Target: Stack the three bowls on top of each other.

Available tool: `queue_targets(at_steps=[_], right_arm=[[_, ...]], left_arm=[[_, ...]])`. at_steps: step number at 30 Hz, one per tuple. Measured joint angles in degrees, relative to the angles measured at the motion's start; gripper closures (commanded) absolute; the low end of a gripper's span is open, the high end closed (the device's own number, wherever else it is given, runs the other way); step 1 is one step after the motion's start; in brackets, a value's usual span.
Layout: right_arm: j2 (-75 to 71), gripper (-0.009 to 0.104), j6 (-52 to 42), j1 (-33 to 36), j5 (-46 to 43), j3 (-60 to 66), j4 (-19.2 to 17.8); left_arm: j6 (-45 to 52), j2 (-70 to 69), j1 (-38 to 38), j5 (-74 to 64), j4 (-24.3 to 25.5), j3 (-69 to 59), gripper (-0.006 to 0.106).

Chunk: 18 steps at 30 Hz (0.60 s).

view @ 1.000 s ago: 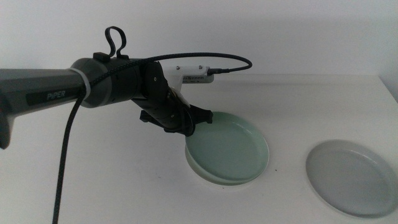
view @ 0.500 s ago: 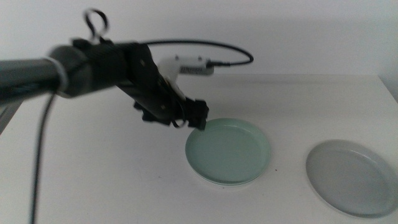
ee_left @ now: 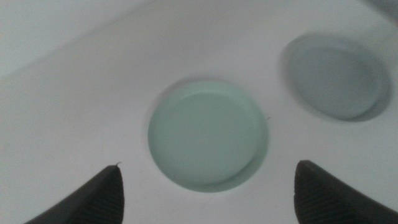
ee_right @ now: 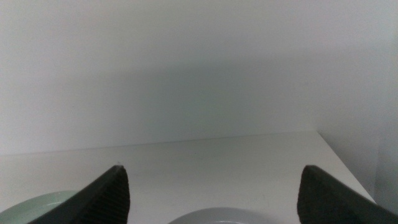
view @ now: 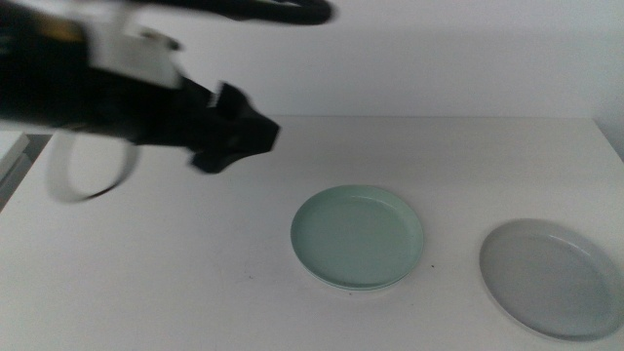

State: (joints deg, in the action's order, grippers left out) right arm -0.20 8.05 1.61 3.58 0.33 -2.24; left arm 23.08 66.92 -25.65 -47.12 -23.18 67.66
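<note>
The mint green bowl (view: 358, 235) sits at the table's middle, on a white bowl of which only a thin rim (view: 320, 279) shows beneath it. The light grey bowl (view: 551, 276) lies apart at the right. My left gripper (view: 242, 136) is blurred, raised above the table to the left of the green bowl, open and empty. The left wrist view looks down on the green bowl (ee_left: 208, 138) and the grey bowl (ee_left: 339, 74) between the open jaws (ee_left: 208, 165). My right gripper (ee_right: 211, 168) is open and out of the middle view.
The white table (view: 195, 273) ends at a pale wall (view: 439, 58) behind. The right wrist view shows the green bowl's edge (ee_right: 43, 208) and the grey bowl's rim (ee_right: 217, 219) low in its picture.
My left gripper has let go at the green bowl's left rim, then risen and drawn back to the left. The green bowl has settled flat on the white one.
</note>
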Motion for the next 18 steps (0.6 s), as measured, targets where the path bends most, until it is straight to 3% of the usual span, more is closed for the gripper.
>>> queue_targets(at_steps=[7,18], right_arm=[[0.00,0.002,0.00,0.00,0.00,0.00,0.00],[0.00,0.002,0.00,0.00,0.00,0.00,0.00]], left_arm=[[-1.84,-16.70,-0.07,-5.28,-1.18,-3.74,0.007],[-4.68,-20.23,-0.07,-9.05,-0.87,-4.21,0.007]])
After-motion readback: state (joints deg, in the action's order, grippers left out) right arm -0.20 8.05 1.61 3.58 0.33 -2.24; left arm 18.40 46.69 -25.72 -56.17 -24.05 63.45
